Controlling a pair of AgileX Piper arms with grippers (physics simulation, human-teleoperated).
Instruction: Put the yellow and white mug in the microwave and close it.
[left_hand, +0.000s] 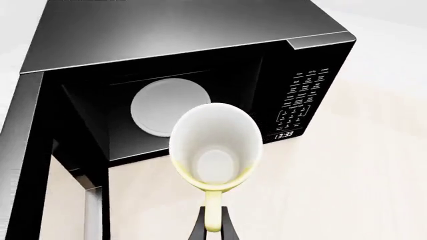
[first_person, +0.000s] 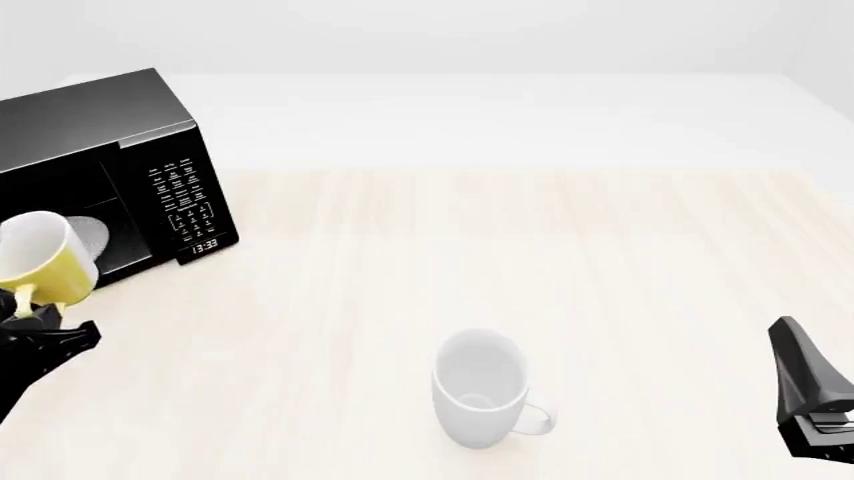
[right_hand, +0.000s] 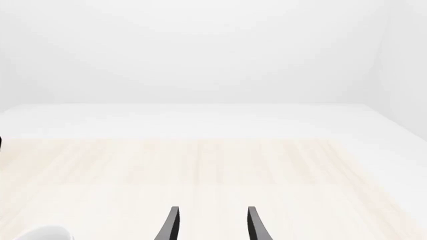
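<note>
The yellow and white mug (first_person: 43, 262) hangs tilted in the air in front of the microwave's open cavity, at the far left of the front view. My left gripper (left_hand: 213, 222) is shut on its yellow handle (left_hand: 213, 212); the white inside of the mug (left_hand: 215, 147) faces the wrist camera. The black microwave (first_person: 127, 150) stands at the far left with its door (left_hand: 23, 165) swung open, and the white round plate (left_hand: 167, 107) shows inside. My right gripper (right_hand: 210, 224) is open and empty at the near right of the table (first_person: 561, 250).
A larger all-white mug (first_person: 481, 390) lies on the table near the front middle, its handle to the right. The microwave keypad and display (first_person: 190, 205) face me. The right arm (first_person: 807, 390) stays at the near right edge.
</note>
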